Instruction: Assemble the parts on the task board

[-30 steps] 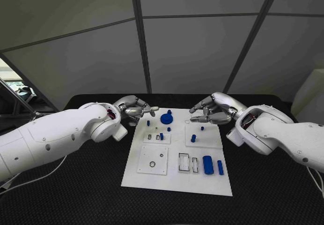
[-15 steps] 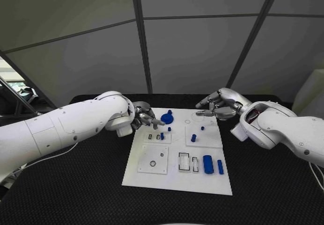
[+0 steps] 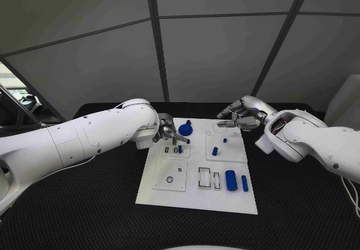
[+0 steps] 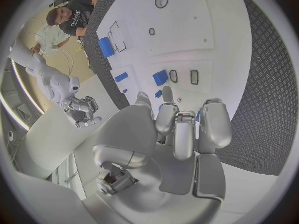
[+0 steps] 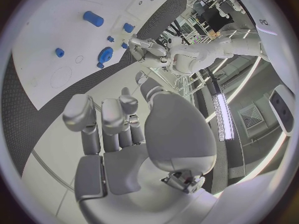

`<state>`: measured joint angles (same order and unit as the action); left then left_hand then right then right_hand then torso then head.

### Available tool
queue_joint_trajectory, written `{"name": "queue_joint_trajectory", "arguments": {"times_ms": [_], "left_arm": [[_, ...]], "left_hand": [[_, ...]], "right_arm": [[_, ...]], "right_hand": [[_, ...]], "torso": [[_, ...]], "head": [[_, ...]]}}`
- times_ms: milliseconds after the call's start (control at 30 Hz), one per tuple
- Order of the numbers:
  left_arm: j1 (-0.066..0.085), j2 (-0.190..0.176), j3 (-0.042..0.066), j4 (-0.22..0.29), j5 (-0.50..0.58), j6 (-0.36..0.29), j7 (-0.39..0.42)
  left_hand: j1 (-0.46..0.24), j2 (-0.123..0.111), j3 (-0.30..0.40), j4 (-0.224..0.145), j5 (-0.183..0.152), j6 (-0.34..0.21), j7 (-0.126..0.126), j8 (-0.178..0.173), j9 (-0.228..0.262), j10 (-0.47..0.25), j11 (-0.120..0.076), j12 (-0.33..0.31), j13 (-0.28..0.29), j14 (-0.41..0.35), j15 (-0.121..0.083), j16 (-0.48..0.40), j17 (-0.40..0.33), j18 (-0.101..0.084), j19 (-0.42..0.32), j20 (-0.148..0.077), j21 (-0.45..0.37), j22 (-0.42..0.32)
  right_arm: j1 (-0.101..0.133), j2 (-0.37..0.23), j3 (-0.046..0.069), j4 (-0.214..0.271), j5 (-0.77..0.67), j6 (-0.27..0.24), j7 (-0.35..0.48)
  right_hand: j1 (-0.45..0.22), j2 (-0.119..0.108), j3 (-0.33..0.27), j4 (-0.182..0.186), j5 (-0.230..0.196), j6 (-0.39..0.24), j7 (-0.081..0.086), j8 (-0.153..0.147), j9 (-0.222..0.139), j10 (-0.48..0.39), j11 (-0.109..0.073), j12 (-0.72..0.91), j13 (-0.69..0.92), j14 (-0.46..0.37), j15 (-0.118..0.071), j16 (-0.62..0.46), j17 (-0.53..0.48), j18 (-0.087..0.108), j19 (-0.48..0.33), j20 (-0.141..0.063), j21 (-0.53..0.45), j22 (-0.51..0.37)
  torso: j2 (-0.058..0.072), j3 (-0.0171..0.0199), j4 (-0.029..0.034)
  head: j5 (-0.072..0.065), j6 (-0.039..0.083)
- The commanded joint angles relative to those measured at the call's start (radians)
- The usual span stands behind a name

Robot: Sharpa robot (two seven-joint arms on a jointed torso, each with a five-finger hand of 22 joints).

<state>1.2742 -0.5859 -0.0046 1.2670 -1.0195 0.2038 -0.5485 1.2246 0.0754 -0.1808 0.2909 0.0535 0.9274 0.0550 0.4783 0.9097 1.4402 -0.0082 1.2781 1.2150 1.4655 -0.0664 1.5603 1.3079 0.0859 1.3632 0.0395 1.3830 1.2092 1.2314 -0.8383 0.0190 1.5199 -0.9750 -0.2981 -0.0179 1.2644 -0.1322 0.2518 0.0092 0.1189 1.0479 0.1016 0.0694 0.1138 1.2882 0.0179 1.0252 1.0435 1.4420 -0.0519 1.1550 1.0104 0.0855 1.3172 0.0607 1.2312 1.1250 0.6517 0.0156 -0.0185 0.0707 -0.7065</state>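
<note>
The white task board [image 3: 193, 195] lies in the middle of the black table. A blue disc [image 3: 185, 132] and a short blue peg [image 3: 215, 152] stand in its far half. A thick blue cylinder [image 3: 231, 182] and a thin blue bar [image 3: 244, 185] lie at its near right. My left hand [image 3: 168, 130] hovers over the board's far left corner, right beside the disc, fingers pointing down with nothing seen in them. My right hand [image 3: 239, 119] hangs over the board's far right edge, fingers loosely bent and empty. In the left wrist view the left hand [image 4: 181, 134] reaches over a blue block [image 4: 161, 77].
One small blue peg stands in the left middle plate. Rectangular slots [image 3: 204, 178] and a round hole [image 3: 169, 179] mark the board's near half. Black table [image 3: 90, 208] surrounds the board on both sides and in front.
My left hand has swung in from beyond the board's far left corner to just beside the blue disc. My right hand has drawn back slightly toward the far right edge.
</note>
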Motion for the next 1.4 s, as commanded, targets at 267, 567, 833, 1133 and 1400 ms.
{"name": "queue_joint_trajectory", "arguments": {"times_ms": [267,567,833,1133,1400], "left_arm": [[0.004,0.023,-0.005,-0.026,-0.029,0.052,-0.037],[0.004,0.042,-0.01,-0.044,-0.032,0.075,-0.037],[0.004,0.056,-0.017,-0.064,-0.032,0.092,-0.034],[0.004,0.068,-0.025,-0.066,-0.032,0.111,-0.029],[0.004,0.071,-0.026,-0.069,-0.025,0.119,-0.029]], "left_hand": [[-0.003,0.005,-0.004,-0.006,-0.003,-0.003,-0.006,0.005,0.015,0.014,-0.008,0.092,0.227,0.101,-0.008,0.0,0.252,-0.012,0.003,0.0,0.006,0.0],[0.004,0.008,-0.002,-0.008,-0.003,-0.005,-0.006,0.005,0.024,0.012,-0.008,0.089,0.227,0.101,-0.008,-0.002,0.251,-0.011,0.001,0.0,0.005,-0.001],[0.012,0.011,0.0,-0.01,-0.003,-0.006,-0.006,0.005,0.033,0.012,-0.008,0.089,0.229,0.101,-0.007,-0.002,0.251,-0.011,0.0,0.0,0.005,0.0],[0.015,0.013,0.001,-0.011,-0.003,-0.007,-0.005,0.004,0.036,0.013,-0.008,0.09,0.23,0.101,-0.007,-0.002,0.251,-0.011,0.0,0.0,0.005,0.0],[0.02,0.02,0.004,-0.011,-0.003,-0.006,-0.006,0.005,0.045,0.014,-0.008,0.092,0.232,0.101,-0.007,0.0,0.252,-0.011,-0.001,0.0,0.005,0.001]], "right_arm": [[0.002,0.004,0.001,-0.003,-0.016,-0.007,-0.011],[0.002,0.008,0.001,-0.006,-0.017,-0.008,-0.01],[0.002,0.012,0.001,-0.01,-0.017,-0.009,-0.009],[0.002,0.016,0.001,-0.014,-0.017,-0.008,-0.008],[0.002,0.019,0.001,-0.016,-0.017,-0.009,-0.007]], "right_hand": [[-0.012,0.001,-0.002,-0.006,0.006,-0.006,0.003,-0.006,-0.001,0.004,0.002,-0.006,-0.002,0.007,0.0,-0.008,-0.003,0.017,0.006,0.0,-0.006,-0.004],[-0.015,0.002,-0.002,-0.005,0.006,-0.007,0.003,-0.006,-0.001,0.002,0.002,-0.01,-0.006,0.006,0.001,-0.013,-0.009,0.018,0.003,0.0,-0.012,-0.011],[-0.017,0.003,-0.001,-0.005,0.006,-0.008,0.003,-0.006,-0.001,0.0,0.002,-0.013,-0.01,0.005,0.001,-0.018,-0.013,0.019,0.001,0.0,-0.016,-0.016],[-0.018,0.003,-0.001,-0.005,0.007,-0.008,0.003,-0.006,-0.001,-0.003,0.002,-0.019,-0.016,0.004,0.001,-0.024,-0.02,0.02,-0.002,0.0,-0.022,-0.022],[-0.02,0.006,0.001,-0.006,0.008,-0.01,0.003,-0.006,-0.002,-0.005,0.003,-0.022,-0.018,0.003,0.001,-0.029,-0.023,0.021,-0.001,0.0,-0.024,-0.024]], "torso": [[0.0,-0.0008,-0.0003],[0.0,-0.0006,0.0014],[0.0,-0.0004,0.0003],[-0.001,-0.0001,0.0003],[-0.001,0.0005,0.0009]], "head": [[0.001,-0.01],[0.004,-0.017],[0.006,-0.023],[0.004,-0.03],[0.003,-0.034]]}}
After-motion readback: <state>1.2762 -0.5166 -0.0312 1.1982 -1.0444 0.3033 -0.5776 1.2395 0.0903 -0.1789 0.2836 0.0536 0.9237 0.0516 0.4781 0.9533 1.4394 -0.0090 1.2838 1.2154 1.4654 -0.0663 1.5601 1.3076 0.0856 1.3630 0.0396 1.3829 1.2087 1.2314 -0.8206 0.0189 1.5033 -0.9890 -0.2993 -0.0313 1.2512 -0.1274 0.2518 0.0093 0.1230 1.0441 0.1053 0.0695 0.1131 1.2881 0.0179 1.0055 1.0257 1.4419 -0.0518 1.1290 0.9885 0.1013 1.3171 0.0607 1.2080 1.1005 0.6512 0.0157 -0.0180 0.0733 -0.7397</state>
